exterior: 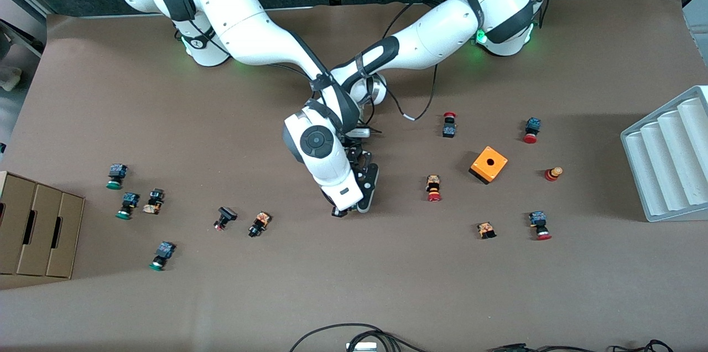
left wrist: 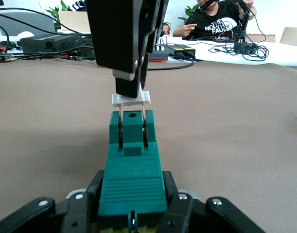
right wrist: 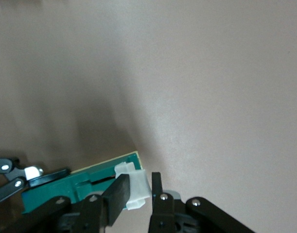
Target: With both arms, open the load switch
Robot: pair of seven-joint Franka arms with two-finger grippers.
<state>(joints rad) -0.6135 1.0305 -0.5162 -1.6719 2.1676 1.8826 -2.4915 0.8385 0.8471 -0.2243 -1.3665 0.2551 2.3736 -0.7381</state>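
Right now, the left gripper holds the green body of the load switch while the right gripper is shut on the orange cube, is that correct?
Not quite. The right gripper is shut on the white end piece of the load switch, not the orange cube, which sits untouched on the table. The left gripper does hold the green body. Both wrist views show this.

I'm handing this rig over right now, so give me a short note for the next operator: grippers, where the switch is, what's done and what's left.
Left gripper: shut on the green body of the load switch, mid-table.
Right gripper: shut on the switch's white end piece.
Where: both grippers meet over the table's middle, between the scattered push buttons; orange cube lies toward the left arm's end.
Done: both grips are on.
Left: the white piece is lifted on its two metal strips but not free; finish pulling the two apart, then set the parts down.
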